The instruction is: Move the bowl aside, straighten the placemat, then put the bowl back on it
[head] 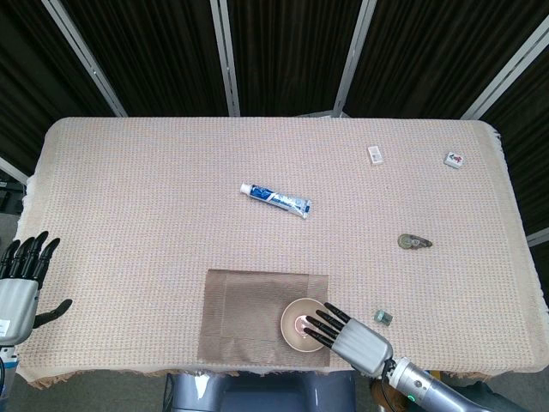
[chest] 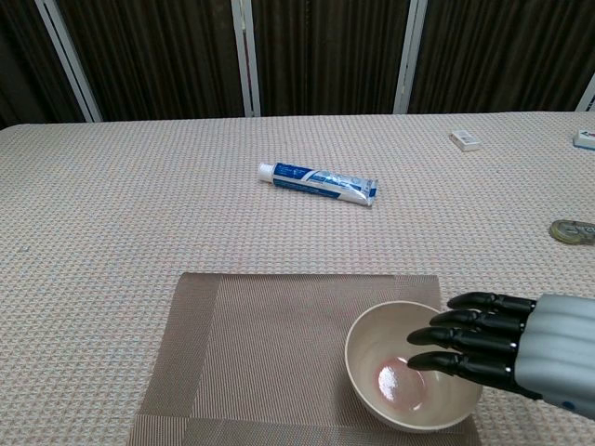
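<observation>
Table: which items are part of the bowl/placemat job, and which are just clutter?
Job:
bowl, on the placemat's near right corner
placemat
right hand, open, fingers spread over the bowl

Clutter:
toothpaste tube
small white box
tile, far right corner
round grey item
small green block
left hand, open at the left edge

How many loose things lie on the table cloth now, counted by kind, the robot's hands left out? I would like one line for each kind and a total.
Bowl: 1
Placemat: 1
Toothpaste tube: 1
Small white packet: 1
Mahjong tile: 1
Flat round grey item: 1
Small grey-green block: 1
Total: 7
</observation>
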Tool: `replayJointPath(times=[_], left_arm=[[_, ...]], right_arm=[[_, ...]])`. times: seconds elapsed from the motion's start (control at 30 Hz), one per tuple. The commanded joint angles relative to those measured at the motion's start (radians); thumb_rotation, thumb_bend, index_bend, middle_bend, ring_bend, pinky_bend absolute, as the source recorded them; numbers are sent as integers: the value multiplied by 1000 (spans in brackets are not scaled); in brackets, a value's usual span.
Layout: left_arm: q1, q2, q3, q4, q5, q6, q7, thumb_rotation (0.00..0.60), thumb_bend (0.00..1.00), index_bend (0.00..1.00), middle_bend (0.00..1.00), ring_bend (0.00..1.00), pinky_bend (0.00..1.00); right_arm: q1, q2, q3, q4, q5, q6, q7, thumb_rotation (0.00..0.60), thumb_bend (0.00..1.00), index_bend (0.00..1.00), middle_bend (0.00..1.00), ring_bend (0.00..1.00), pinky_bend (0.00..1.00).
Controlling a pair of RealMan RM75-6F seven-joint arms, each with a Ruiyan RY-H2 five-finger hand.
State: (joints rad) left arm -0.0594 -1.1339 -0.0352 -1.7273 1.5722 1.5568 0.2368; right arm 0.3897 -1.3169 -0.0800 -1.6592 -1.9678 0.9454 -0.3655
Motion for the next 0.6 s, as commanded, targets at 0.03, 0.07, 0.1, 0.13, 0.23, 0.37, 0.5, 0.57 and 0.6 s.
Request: replayJointPath(times=[0.03,0.07,0.1,0.13,0.23,0.37,0.5,0.57,0.6], left_arm=[[0,1,-1,0,-3,-1,-3,600,0,0,0,0,0],[-1,1,-2,0,-4,-2,-5,600,0,0,0,0,0],[-1,2,-2,1,-6,-2,-6,600,0,0,0,0,0],[-1,2,-3,1,-7,-3,-7,600,0,0,0,0,0],[-2,3,-3,1,-8,-4,-9,600,0,0,0,0,0],[-2,3,-2,1,-8,-6,-8,600,0,0,0,0,0],[-3,1,-2,2,-8,-7,-6,600,0,0,0,0,0],[-3,1,-1,2,-9,-7,-6,600,0,0,0,0,0],[-3,1,-1,2,-9,-7,-6,600,0,0,0,0,0]], right_arm=[[7,-33,15,8,31,-26,-38,600,39,181,0,0,0],[9,-43,16,12,37,-29,-42,600,98,277,0,0,0],[10,-52,18,16,41,-29,-43,600,176,377,0,0,0],[10,-57,19,18,43,-28,-43,600,227,433,0,0,0],[13,-81,20,32,50,-14,-28,600,365,576,0,0,0],[17,-106,18,59,53,14,12,600,424,691,0,0,0],[19,-119,14,81,43,59,60,600,428,733,0,0,0],[20,-120,14,91,35,89,89,600,427,739,0,0,0],[20,-119,15,93,34,101,101,600,427,741,0,0,0]])
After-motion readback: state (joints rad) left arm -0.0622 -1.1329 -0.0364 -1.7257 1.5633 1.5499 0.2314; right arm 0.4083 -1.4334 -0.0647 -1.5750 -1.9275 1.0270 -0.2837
